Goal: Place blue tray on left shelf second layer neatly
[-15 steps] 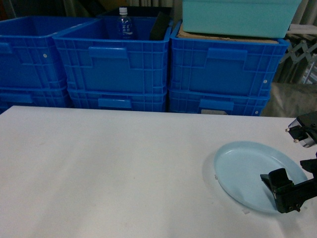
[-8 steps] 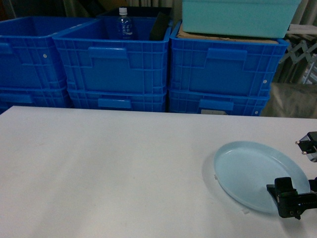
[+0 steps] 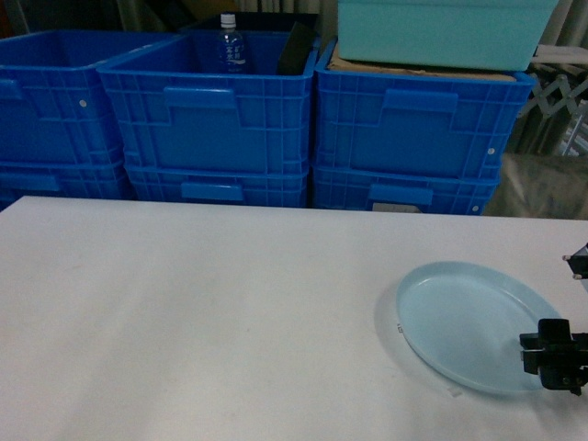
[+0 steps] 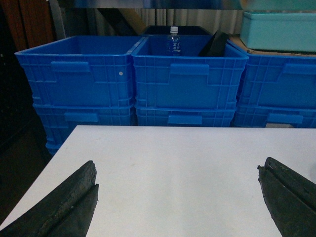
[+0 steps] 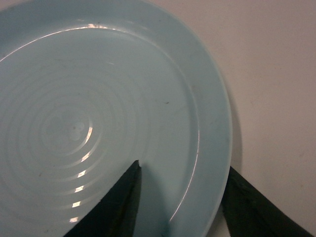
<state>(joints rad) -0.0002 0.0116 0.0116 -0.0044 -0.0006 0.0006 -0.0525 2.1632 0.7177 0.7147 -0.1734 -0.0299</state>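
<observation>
The blue tray point(image 3: 469, 322), a pale round shallow dish, lies flat on the white table point(image 3: 202, 312) at the right. My right gripper point(image 3: 562, 310) is open at its right rim. In the right wrist view the tray point(image 5: 98, 98) fills the left and middle of the frame. The right gripper point(image 5: 182, 168) straddles the rim, one finger point(image 5: 121, 202) over the dish floor and the other outside, low beside the rim. My left gripper point(image 4: 177, 165) stands open above bare table, holding nothing. I cannot make out the left shelf second layer.
Stacked dark-blue crates point(image 3: 211, 110) line the far edge of the table; one holds a water bottle point(image 3: 230, 41). A teal tub point(image 3: 441, 32) sits on the right stack. The table's left edge point(image 4: 47, 170) drops off beside my left gripper.
My right gripper has slid to the right across the tray, from over its floor out to its right rim. The tray has stayed in place.
</observation>
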